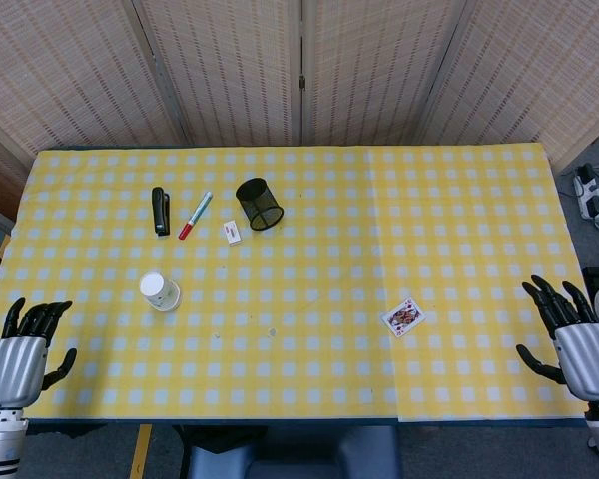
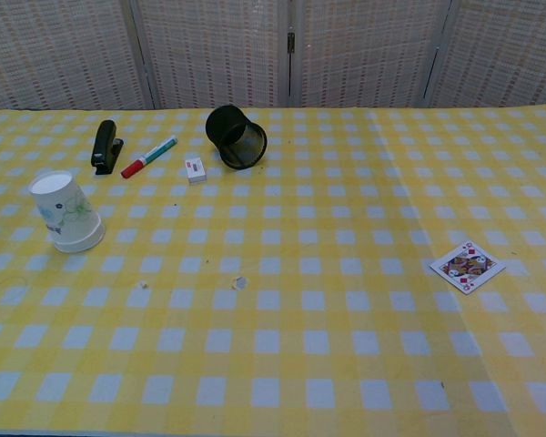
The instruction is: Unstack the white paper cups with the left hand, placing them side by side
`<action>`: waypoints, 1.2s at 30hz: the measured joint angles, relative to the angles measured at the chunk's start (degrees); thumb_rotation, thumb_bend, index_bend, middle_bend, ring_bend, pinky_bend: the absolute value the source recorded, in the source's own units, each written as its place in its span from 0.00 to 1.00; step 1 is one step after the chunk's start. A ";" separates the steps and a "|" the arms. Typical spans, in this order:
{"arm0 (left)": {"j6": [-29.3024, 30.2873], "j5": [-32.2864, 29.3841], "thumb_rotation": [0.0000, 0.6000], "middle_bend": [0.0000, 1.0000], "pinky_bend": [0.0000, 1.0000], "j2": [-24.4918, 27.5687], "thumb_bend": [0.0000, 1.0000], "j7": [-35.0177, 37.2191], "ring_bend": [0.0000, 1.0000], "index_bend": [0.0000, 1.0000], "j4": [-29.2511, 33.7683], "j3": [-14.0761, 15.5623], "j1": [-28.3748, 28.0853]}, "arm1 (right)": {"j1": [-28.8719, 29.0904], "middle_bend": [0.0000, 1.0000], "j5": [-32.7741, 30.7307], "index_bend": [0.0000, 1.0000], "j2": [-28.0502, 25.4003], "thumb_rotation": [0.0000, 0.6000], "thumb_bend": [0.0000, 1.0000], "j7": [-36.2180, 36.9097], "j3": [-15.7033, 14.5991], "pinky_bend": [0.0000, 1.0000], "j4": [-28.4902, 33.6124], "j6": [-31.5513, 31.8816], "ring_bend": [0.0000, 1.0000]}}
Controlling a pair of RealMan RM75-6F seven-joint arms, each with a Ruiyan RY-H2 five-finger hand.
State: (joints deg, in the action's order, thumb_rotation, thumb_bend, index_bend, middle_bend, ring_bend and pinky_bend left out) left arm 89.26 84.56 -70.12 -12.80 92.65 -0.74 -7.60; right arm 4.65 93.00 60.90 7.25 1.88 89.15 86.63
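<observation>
Lying beyond left robot hand (image 1: 25, 344): cups (image 1: 160, 291)

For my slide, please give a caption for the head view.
Both hands, left hand and right hand, open at table edge; stacked paper cups untouched.

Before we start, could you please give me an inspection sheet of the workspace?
Surface: table under a yellow checked cloth, a small white scrap on it.
Job's things: cups stacked upside down, left of centre, untouched.
Clutter: stapler, marker, small box, mesh pen holder on its side, playing card.
Hands: left hand and right hand open at the near corners, holding nothing.
Cables: power strip on the floor, far right.
Surroundings: woven screen behind the table.
</observation>
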 measured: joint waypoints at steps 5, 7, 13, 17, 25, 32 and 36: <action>-0.42 0.29 1.00 0.24 0.07 -0.05 0.37 0.02 0.19 0.21 0.12 -0.11 0.25 | 0.66 0.08 -0.23 0.07 -0.11 1.00 0.31 -0.41 -0.17 0.06 0.67 -1.39 0.18; -0.75 0.48 1.00 0.24 0.07 0.00 0.38 0.05 0.19 0.21 0.04 -0.08 0.25 | 0.79 0.08 -0.40 0.07 -0.21 1.00 0.31 -0.73 -0.19 0.06 0.96 -1.62 0.18; -1.45 1.25 1.00 0.24 0.07 0.34 0.38 0.27 0.20 0.24 0.27 -0.56 -0.25 | 0.66 0.08 -0.64 0.07 -0.64 1.00 0.31 -1.08 -0.10 0.06 1.70 -1.04 0.18; -3.20 2.08 1.00 0.24 0.07 0.82 0.39 0.46 0.20 0.25 0.69 -1.17 -1.83 | 0.50 0.08 -0.85 0.07 -1.34 1.00 0.31 -1.64 0.24 0.06 2.29 -0.33 0.18; -11.87 3.00 1.00 0.23 0.08 2.12 0.39 0.89 0.19 0.24 1.47 -3.30 -8.36 | 0.34 0.08 -1.88 0.07 -2.35 1.00 0.31 -3.18 0.79 0.06 3.62 -0.04 0.18; -24.83 -1.73 1.00 0.09 0.04 2.85 0.38 -0.30 0.05 0.16 1.32 -5.49 -15.48 | 0.44 0.07 -2.54 0.07 -2.66 1.00 0.31 -3.90 0.89 0.06 4.28 -0.56 0.18; -31.61 -6.61 1.00 0.06 0.03 2.48 0.38 -1.19 0.03 0.15 -0.10 -6.98 -20.03 | 0.45 0.07 -2.94 0.07 -2.74 1.00 0.31 -3.99 0.93 0.06 4.35 -0.80 0.18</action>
State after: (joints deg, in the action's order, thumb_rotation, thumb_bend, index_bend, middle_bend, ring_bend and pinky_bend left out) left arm 57.65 77.95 -67.63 -13.98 92.55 -7.72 -27.63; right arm 5.10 90.06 58.15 3.26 2.81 93.50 85.83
